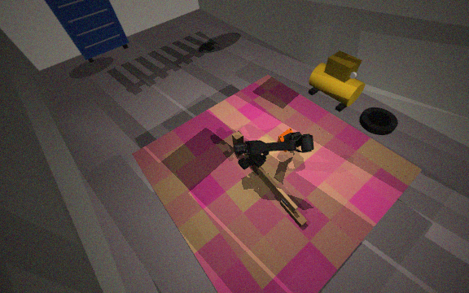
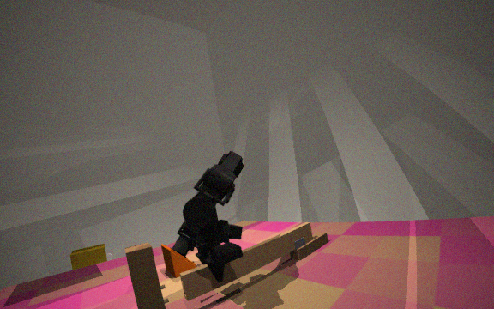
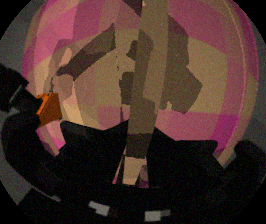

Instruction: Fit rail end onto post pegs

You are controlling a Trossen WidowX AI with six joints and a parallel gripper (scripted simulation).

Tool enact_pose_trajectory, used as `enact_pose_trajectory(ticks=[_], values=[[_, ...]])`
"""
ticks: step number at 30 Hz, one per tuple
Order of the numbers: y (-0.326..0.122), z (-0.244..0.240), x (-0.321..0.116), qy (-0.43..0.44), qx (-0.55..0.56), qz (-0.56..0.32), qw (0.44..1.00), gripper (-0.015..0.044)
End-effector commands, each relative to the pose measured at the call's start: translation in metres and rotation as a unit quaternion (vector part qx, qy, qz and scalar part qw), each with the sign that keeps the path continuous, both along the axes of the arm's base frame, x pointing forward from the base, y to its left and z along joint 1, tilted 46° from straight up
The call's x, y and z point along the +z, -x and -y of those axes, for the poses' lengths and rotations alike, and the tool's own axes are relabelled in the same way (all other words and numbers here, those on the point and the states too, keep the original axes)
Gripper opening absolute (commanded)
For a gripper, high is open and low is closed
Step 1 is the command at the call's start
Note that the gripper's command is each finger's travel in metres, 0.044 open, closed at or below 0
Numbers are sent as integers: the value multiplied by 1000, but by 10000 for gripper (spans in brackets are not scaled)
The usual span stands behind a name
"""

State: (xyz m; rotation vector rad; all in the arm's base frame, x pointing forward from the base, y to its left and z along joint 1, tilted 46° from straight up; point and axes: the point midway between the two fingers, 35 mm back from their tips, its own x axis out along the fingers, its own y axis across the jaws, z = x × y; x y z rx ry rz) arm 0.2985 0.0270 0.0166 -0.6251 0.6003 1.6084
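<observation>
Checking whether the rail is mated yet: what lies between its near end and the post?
In the exterior view, a gap of checkered table separates the rail end from the post; a small peg stub appears there. The gripper grips the rail.

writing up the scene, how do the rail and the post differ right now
The rail is long and lies slanted, its far end up in the bracket; the post is short and stands upright. The gripper is shut on the rail near its low end; nothing grips the post. A gap separates them. Both are plain brown wood.
</observation>
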Motion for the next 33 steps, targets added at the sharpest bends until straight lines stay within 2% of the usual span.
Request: enact_pose_trajectory(ticks=[1,33], values=[[0,3,-1,1,-1,2,1000,0],[-2,11,-7,2,-1,2,1000,0]])
